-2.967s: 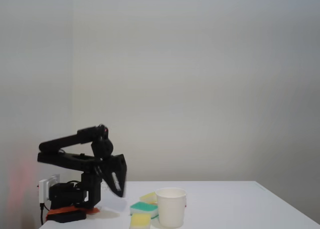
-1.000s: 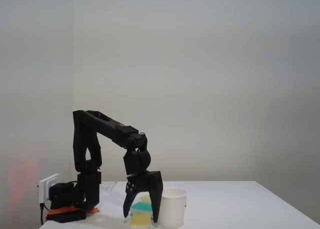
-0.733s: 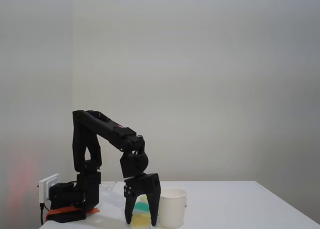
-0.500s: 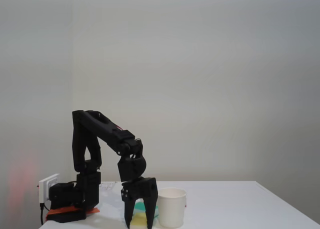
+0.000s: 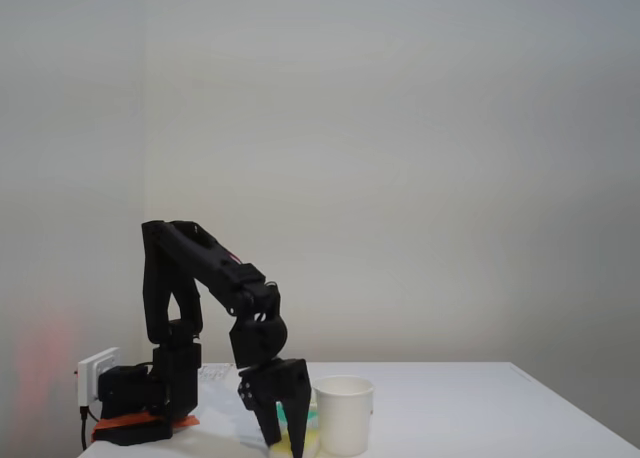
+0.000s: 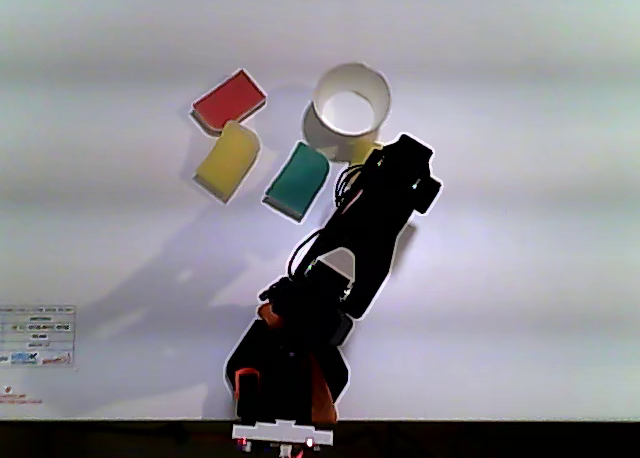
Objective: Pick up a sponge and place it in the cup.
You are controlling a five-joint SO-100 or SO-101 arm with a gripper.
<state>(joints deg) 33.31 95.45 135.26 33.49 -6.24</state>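
End effector (image 5: 285, 440) straddles the sponge (image 5: 303, 442) on the counter (image 5: 480, 413) at the cup's (image 6: 350, 99) 5 o'clock, fingers spread, grasp step: next clench, lift.

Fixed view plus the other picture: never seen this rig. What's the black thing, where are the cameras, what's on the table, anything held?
The black thing is a small robot arm bolted to a white table. The fixed view looks from the side; the other view looks straight down. On the table: a white paper cup and red, pale yellow and teal-topped sponges. The gripper is down over a bright yellow sponge beside the cup; whether it grips yet is unclear.
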